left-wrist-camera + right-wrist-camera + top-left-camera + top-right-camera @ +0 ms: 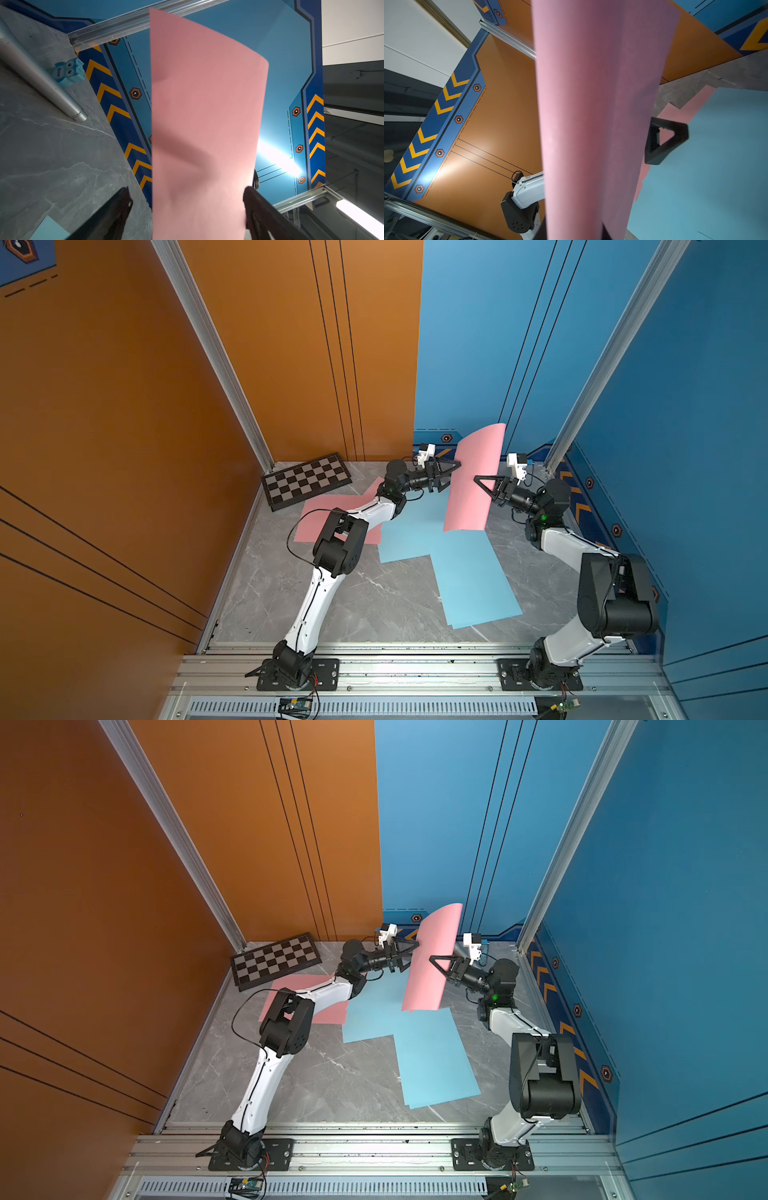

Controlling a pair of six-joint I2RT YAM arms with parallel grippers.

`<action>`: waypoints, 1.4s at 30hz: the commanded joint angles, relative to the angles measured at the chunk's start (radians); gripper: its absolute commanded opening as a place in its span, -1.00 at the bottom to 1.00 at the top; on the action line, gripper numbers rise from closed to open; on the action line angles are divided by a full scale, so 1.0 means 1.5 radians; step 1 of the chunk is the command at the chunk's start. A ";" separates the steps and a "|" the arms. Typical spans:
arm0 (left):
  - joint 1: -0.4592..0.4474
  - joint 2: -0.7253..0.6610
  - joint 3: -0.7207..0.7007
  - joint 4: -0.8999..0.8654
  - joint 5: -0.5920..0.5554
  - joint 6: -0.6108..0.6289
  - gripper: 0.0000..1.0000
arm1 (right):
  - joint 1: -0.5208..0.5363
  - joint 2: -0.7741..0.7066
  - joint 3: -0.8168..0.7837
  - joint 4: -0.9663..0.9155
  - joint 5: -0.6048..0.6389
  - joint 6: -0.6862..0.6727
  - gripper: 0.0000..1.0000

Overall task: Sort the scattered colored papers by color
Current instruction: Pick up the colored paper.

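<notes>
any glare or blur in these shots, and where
Left wrist view: strong glare on the blue wall, fingers soft. Right wrist view: pink sheet close, blurred, half shaded; mild sheen on the orange wall. Top views: sharp, evenly lit.

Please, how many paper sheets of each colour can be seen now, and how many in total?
Pink: 3, the lifted pink sheet plus two overlapping flat pink sheets.
Light blue: 3 light blue sheets, lying flat.
Total: 6 that show; more may hide beneath.
</notes>
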 commanded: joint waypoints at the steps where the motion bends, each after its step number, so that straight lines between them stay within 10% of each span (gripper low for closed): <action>1: 0.007 -0.052 -0.001 0.014 0.029 0.013 0.53 | -0.002 -0.017 -0.004 -0.106 0.016 -0.093 -0.63; 21: 0.019 -0.107 -0.082 0.014 0.054 0.034 -0.27 | -0.007 -0.049 0.027 -0.367 0.080 -0.270 -0.58; 28: 0.025 -0.133 -0.120 -0.004 0.049 0.062 -1.00 | -0.005 -0.050 0.031 -0.381 0.091 -0.276 -0.54; 36: 0.021 -0.206 -0.148 -0.266 0.047 0.261 -1.00 | 0.009 -0.084 0.084 -0.637 0.256 -0.430 0.72; 42: 0.014 -0.314 -0.141 -0.742 -0.094 0.587 -1.00 | 0.014 -0.121 0.110 -0.765 0.433 -0.472 1.00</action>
